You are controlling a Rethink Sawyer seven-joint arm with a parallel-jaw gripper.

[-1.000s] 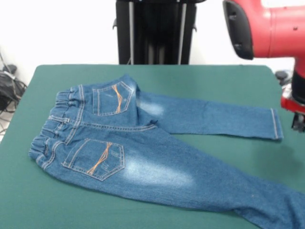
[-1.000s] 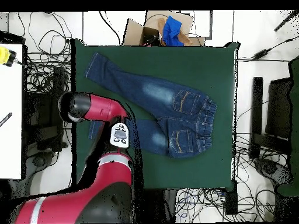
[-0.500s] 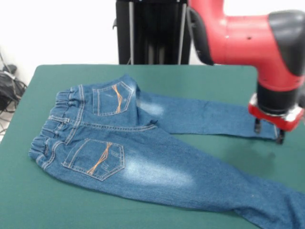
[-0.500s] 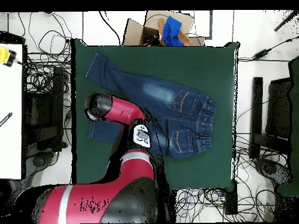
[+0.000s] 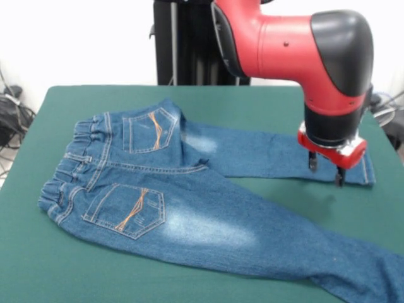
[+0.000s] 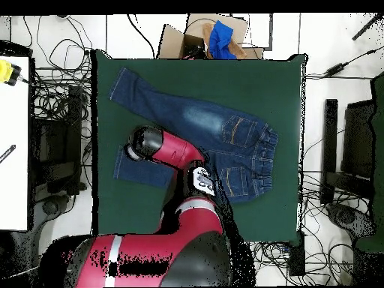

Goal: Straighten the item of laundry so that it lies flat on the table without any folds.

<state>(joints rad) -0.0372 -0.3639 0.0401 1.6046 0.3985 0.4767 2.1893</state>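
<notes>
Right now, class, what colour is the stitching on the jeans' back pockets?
Orange, on the blue denim jeans; clearest in the front view.

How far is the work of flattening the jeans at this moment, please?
Mostly done: the jeans lie spread on the table, seat up, both legs extended. In hand: the hand hovers open at the near edge of the far leg near its hem, gripping nothing. Left: the seat looks slightly bunched near the waistband, and the near leg runs off the picture, so its end is unchecked.

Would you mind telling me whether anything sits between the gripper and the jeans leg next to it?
Nothing visible does. The gripper hangs open at the near edge of the far leg's cuff end of the jeans, with green tablecloth below at least one finger.
</notes>
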